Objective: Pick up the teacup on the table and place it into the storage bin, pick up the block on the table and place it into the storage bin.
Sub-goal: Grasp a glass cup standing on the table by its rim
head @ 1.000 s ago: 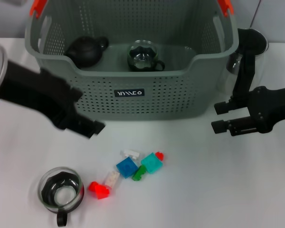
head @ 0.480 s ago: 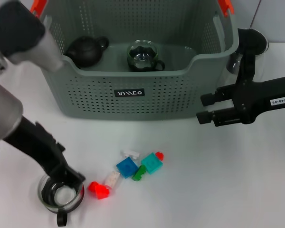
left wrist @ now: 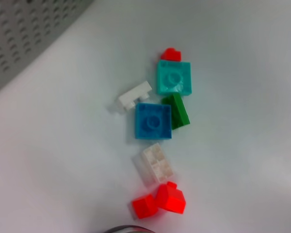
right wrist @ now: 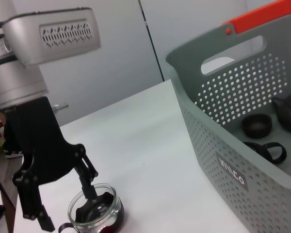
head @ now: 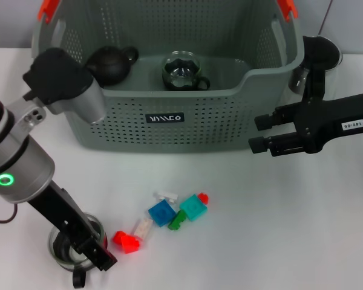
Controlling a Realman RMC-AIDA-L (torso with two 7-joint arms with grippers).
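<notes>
- Left gripper down at the glass teacup near the front left of the white worktop; in the right wrist view, jaws spread, one finger reaching inside the rim and the other outside, apparently to pinch the wall; not clenched on it.
- Teacup standing upright on the worktop, dark liquid or insert within, handle toward the front edge; well apart from the bin, so probably the first item to be lifted.
- Just beside the cup, red block; then a loose cluster toward the middle: clear block, blue block, white block, green block, teal block. None gripped; presumably left for the second step.
- Storage bin at the back, already holding a dark teapot and another glass cup; open top facing up, ready for a drop from above.
- Right gripper hovering beside the bin's right front corner, jaws released and empty, clear of the left arm's work; likely waiting.
</notes>
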